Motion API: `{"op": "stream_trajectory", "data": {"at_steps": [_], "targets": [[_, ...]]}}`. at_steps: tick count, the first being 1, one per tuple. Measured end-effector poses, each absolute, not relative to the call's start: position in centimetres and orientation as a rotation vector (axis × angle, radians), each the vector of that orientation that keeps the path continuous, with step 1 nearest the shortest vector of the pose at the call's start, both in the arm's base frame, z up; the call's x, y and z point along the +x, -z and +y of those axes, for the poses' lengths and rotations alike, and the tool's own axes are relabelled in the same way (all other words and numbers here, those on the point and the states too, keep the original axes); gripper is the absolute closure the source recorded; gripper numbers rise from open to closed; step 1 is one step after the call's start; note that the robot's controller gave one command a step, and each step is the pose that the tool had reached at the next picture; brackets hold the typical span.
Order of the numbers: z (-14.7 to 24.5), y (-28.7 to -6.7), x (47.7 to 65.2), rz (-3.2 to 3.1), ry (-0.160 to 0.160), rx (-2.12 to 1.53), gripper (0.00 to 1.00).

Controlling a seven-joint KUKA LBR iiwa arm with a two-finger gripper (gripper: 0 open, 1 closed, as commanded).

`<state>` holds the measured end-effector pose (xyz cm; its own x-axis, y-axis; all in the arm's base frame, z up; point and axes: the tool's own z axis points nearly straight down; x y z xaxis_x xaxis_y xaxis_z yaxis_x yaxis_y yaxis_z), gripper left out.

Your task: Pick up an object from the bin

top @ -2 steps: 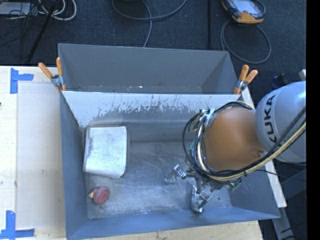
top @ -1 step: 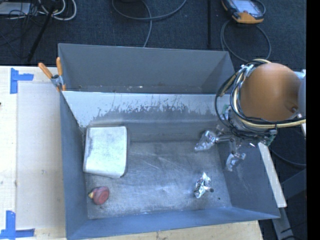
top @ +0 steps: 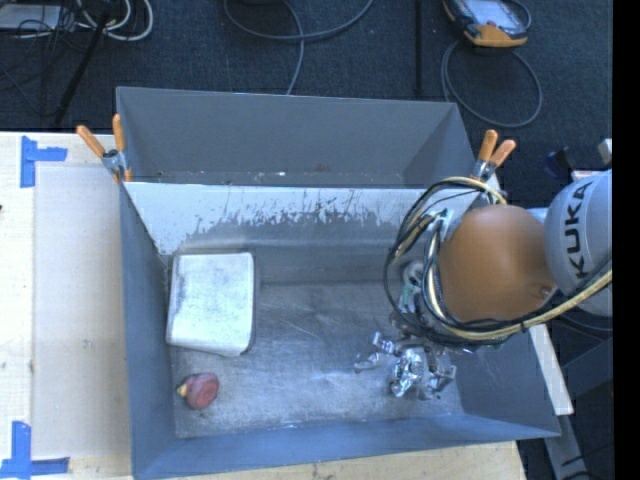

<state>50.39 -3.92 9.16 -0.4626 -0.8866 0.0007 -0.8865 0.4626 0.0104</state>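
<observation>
1. The claw (top: 410,370) hangs low over the floor of the bin (top: 300,153), at about 4 o'clock on that floor if the far wall is taken as 12; above it sit the wrist's orange cover (top: 490,263) and a loop of cables (top: 420,238).
2. How far the claw is open I cannot tell; its metal tip is a tangle of glints from this angle, and nothing can be made out in its hold.
3. Two things lie in the bin, both well apart from the claw; a white block (top: 212,301) sits at 9 o'clock on the floor near the left wall, and a small red piece (top: 203,391) with a pale end sits at about 8 o'clock near the front left corner.
4. From the claw, the white block lies between 9 and 10 o'clock; the red piece lies at 9 o'clock, a shade toward 8; the floor between them and the claw is bare.
5. The block is close to square, its slightly longer side running 12 to 6; the red piece has its long axis running roughly 9 to 3, pale end toward 9.
6. In my judgement no pick is under way yet; either choice calls for a long crossing toward 9 o'clock, and closing across the red piece's short 12-to-6 width looks the surer grip; the block may prove too wide.
</observation>
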Motion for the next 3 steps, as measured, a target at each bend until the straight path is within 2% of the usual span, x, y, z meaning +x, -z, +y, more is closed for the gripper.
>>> {"op": "stream_trajectory", "data": {"at_steps": [1,2,3], "targets": [[-4.1,-9.4,50.6,-2.691,0.005,1.618,1.0],[0.0,-24.2,49.3,-2.664,-0.003,1.677,1.0],[-1.3,-18.3,47.4,-2.635,0.008,1.699,1.0]]}}
